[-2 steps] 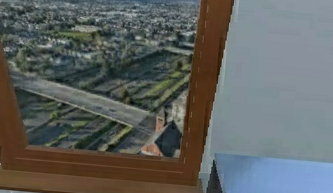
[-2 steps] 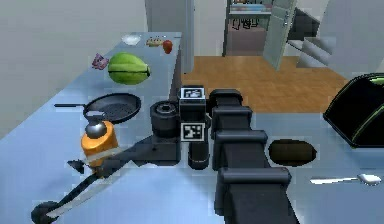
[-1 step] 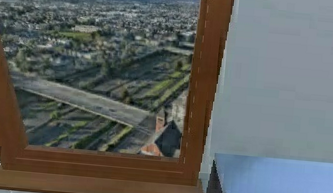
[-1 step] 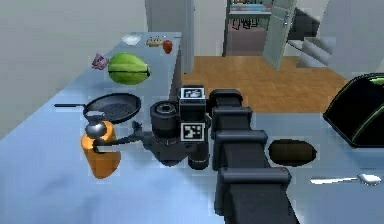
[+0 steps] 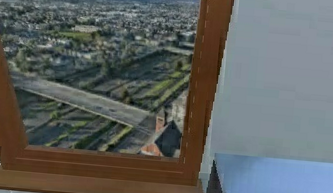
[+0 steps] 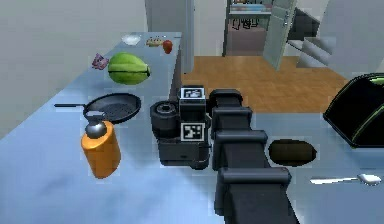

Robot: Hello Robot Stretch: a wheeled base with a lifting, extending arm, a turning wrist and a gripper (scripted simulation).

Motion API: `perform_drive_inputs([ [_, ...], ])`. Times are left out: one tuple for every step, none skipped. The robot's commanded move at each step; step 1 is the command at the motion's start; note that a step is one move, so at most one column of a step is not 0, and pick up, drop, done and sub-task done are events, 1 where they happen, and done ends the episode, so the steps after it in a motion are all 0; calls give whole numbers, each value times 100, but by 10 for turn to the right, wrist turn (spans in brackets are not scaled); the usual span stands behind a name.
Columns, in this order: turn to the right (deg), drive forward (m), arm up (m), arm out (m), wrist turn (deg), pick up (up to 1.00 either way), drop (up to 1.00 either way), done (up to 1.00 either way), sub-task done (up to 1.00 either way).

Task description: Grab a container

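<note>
— Where is the container?

— The orange container (image 6: 100,152), with a grey cap, stands upright on the counter (image 6: 50,195), nearer its left edge than its middle.

— And relative to the fingers?

— The gripper (image 6: 160,118) lies to the container's right and a little farther up the arm side view, with a strip of bare counter between them. The fingers sit against the dark body and I cannot make out how they stand. I cannot tell whether the gripper holds anything either.

— What surrounds it?

— A black frying pan (image 6: 112,105) lies just beyond the container, its handle pointing at the counter's left edge. Farther along that edge rests a green vegetable (image 6: 130,68). The arm (image 6: 250,170) crosses the counter from the bottom edge. A spoon (image 6: 345,181) lies well apart, by the right edge.

— Ahead?

— A wood-framed window (image 5: 97,68) over a city.
</note>
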Motion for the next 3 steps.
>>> perform_drive_inputs([
  [0, 0, 0, 0, 30, 0, 0, 0, 0],
  [0, 0, 0, 0, 0, 100, 0, 0, 0],
  [0, 0, 0, 0, 0, 0, 0, 100, 0],
])
